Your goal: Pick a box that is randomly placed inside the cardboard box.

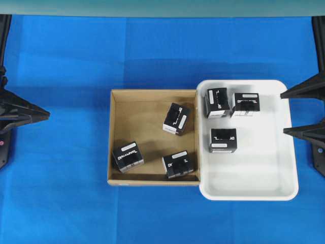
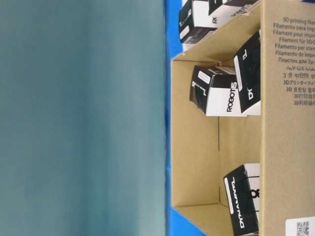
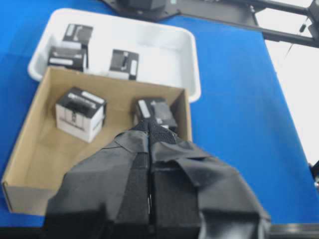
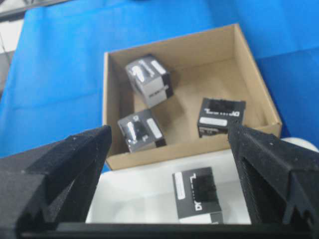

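Note:
The brown cardboard box [image 1: 110, 137] sits mid-table and holds three small black boxes: one at the back [image 1: 176, 119], one front left [image 1: 127, 156], one front right [image 1: 178, 164]. My left gripper [image 1: 43, 115] is shut and empty at the table's left edge, well clear of the cardboard box. In the left wrist view its closed tips [image 3: 149, 124] cover part of one box [image 3: 155, 112]. My right gripper [image 1: 290, 112] stands open and empty at the right edge, beside the tray. In the right wrist view its fingers [image 4: 65, 169] frame a black box in the tray.
A white plastic tray [image 1: 244, 195] touches the cardboard box's right wall and holds three more black boxes [image 1: 223, 140]. Blue cloth [image 1: 61, 193] covers the table all round. The table-level view looks into the cardboard box [image 2: 288, 147] from close by.

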Robot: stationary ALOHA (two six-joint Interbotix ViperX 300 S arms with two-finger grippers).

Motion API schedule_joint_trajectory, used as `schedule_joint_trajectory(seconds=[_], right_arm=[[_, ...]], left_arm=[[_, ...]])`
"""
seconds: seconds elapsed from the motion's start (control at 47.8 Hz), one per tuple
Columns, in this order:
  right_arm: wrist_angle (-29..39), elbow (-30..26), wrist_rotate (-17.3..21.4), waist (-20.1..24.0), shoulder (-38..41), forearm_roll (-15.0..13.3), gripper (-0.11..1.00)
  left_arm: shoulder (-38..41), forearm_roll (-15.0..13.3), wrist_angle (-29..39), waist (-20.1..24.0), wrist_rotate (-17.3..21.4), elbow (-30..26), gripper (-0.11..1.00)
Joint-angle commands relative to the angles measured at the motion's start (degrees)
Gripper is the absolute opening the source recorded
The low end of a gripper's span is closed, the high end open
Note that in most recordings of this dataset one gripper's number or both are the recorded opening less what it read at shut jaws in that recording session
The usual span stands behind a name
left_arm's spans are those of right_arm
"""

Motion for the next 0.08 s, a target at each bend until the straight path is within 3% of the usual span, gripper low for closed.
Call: schedule_joint_trajectory(seconds=[0.0,0.063], right_arm=[[-0.3,-0.4,0.1,-0.1,-0.3,0.4,0.95],[-0.3,-0.2,0.1,-0.1,-0.6,0.5,0.95]], left_arm=[[0.3,0.2,-0.3,-0.5,-0.3,-1.2,-0.07],[0.3,0.2,-0.3,-1.4,-0.1,-1.2,-0.07]])
